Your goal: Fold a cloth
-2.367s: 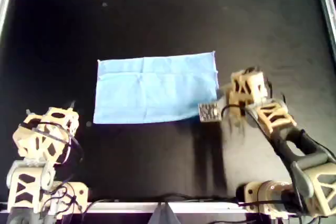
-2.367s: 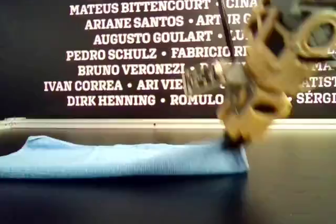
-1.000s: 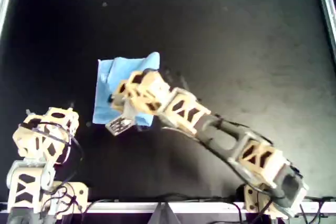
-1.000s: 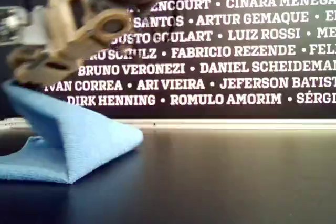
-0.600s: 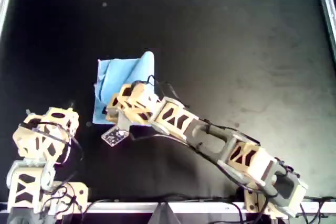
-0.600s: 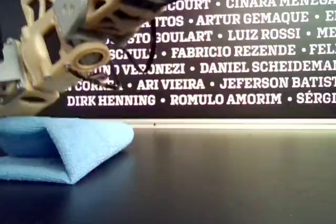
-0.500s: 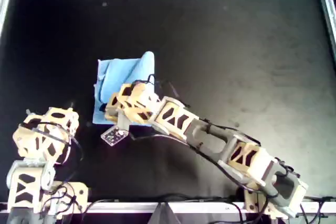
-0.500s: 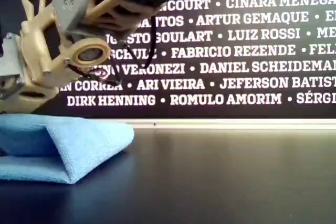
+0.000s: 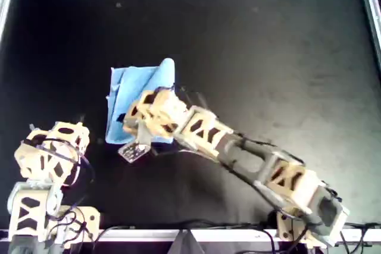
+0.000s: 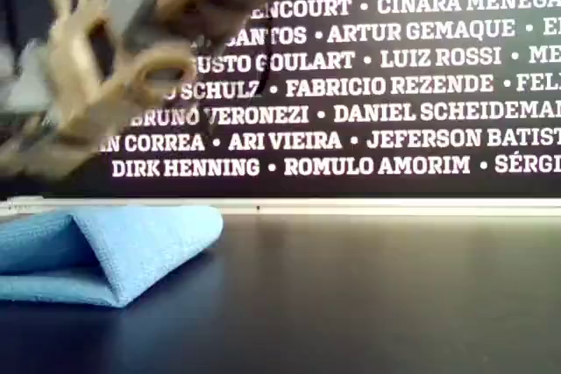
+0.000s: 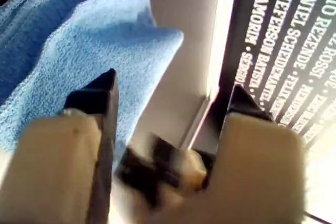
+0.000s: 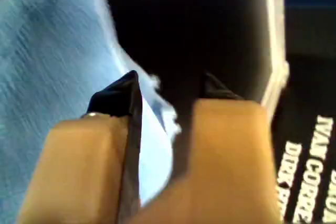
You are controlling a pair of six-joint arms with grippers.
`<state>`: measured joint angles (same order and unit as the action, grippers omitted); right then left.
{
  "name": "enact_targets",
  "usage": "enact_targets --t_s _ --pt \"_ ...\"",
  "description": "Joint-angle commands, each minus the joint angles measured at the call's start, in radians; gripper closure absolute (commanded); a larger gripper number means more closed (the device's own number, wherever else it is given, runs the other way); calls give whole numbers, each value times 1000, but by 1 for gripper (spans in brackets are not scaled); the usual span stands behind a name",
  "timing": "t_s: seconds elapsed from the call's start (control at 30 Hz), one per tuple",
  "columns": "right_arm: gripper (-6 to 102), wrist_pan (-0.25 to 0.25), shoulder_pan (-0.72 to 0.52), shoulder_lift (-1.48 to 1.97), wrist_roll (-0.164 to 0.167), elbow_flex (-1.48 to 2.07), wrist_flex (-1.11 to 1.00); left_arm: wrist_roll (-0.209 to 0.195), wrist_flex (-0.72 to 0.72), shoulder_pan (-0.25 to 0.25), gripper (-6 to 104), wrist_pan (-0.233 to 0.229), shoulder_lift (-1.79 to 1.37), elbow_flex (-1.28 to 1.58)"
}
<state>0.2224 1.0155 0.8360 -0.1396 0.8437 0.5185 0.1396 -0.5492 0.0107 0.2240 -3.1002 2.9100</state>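
Cloth (image 9: 138, 82) lies folded on the black table (image 9: 268, 57), toward its left edge in the overhead view. The right gripper (image 12: 168, 85) hovers over it, jaws apart and empty. The left gripper (image 11: 173, 85), parked near the table's lower-left corner in that view, is likewise spread and empty.

The right gripper (image 9: 124, 124) carried one end of the cloth (image 9: 128, 90) across, doubled it over, then released and lifted clear.
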Motion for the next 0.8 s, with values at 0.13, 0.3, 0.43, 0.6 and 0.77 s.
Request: enact_targets --t_s 0.13,0.3,0.43,0.6,0.77 --pt "100 -6 -238 653 9 445 32 3 3 -20 22 -3 -12 -11" --pt "93 -8 -522 1019 11 841 15 3 3 -21 22 -3 -12 -11" --pt "93 -8 -787 1281 11 1086 -20 -6 5 -21 22 -3 -12 -12" --pt "93 -6 -1092 1440 8 1302 -215 -12 6 -21 23 -3 -12 -17" --pt "93 -6 -1223 1474 -8 1459 -414 -14 3 -21 23 -5 -12 -31"
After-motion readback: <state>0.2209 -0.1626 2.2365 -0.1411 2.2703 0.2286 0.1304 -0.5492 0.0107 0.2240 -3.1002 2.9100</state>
